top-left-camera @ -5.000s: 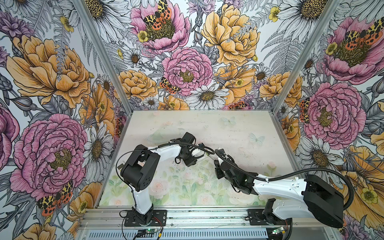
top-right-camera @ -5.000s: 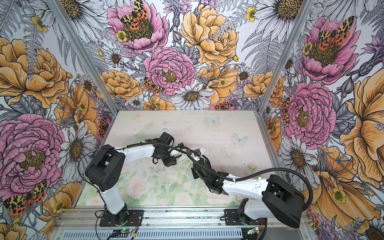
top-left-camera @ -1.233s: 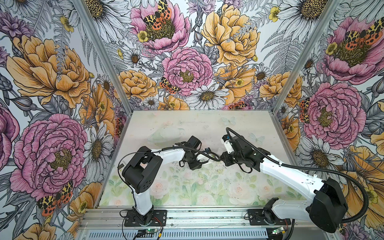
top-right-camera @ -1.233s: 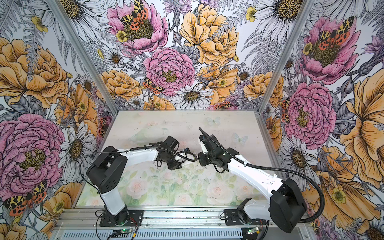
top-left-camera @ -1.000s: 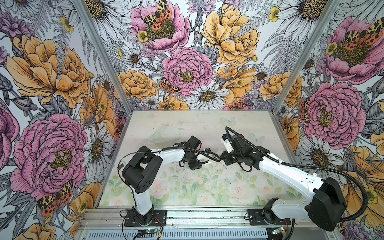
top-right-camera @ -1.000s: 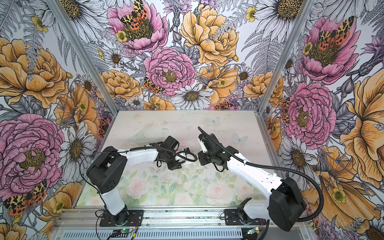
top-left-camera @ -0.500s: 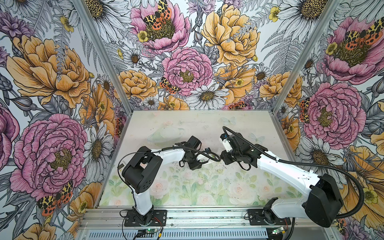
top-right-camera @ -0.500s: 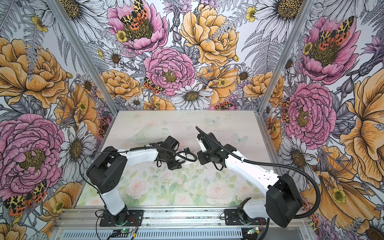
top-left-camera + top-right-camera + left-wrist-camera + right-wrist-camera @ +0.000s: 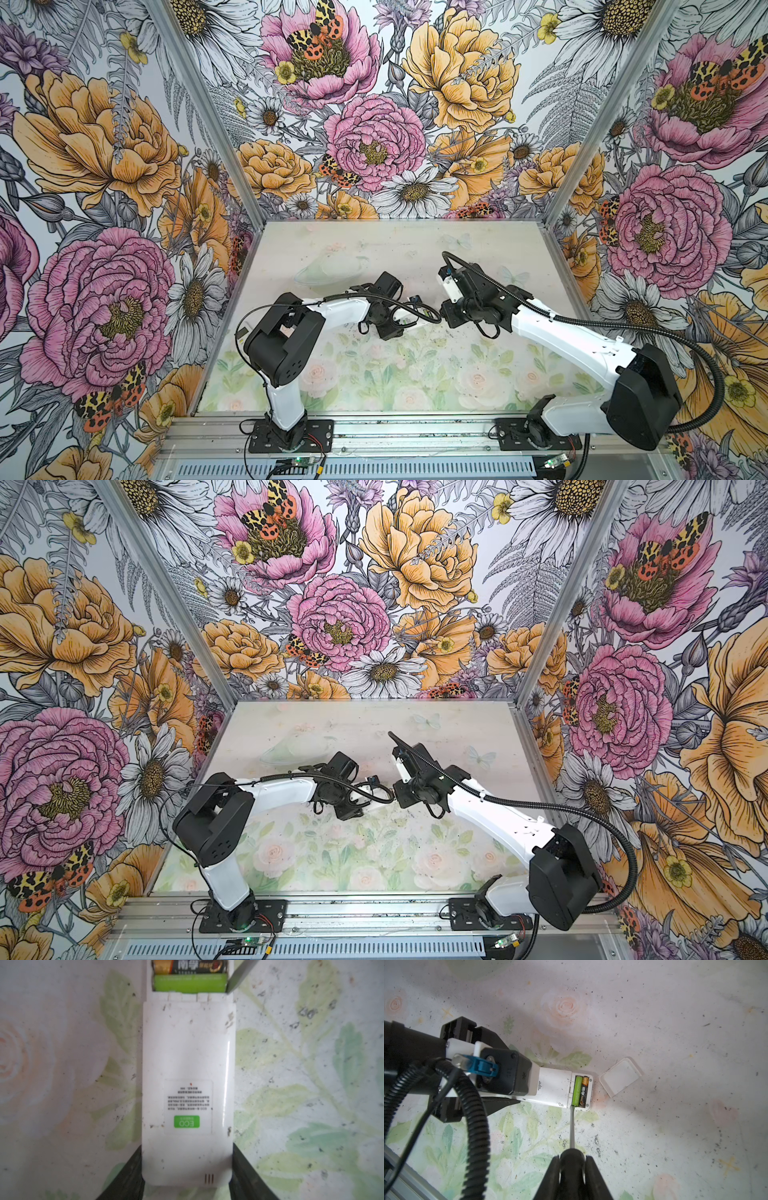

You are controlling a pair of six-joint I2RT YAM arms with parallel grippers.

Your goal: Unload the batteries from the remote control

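Right wrist view: the left gripper [image 9: 187, 1155] squeezes the white remote [image 9: 556, 1088] near the middle of the table [image 9: 675, 1022]. A green battery [image 9: 577, 1091] and a black battery [image 9: 584, 1092] sit inside it. The right gripper [image 9: 572, 1169] is closed on a screwdriver [image 9: 572, 1126], its tip at the green one.

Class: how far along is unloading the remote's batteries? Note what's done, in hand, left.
Done: the cover is off, lying beside the remote. In hand: the left gripper clamps the remote; the right gripper holds a screwdriver, tip at the end of the green battery. Left: it and the black battery are both in the remote.
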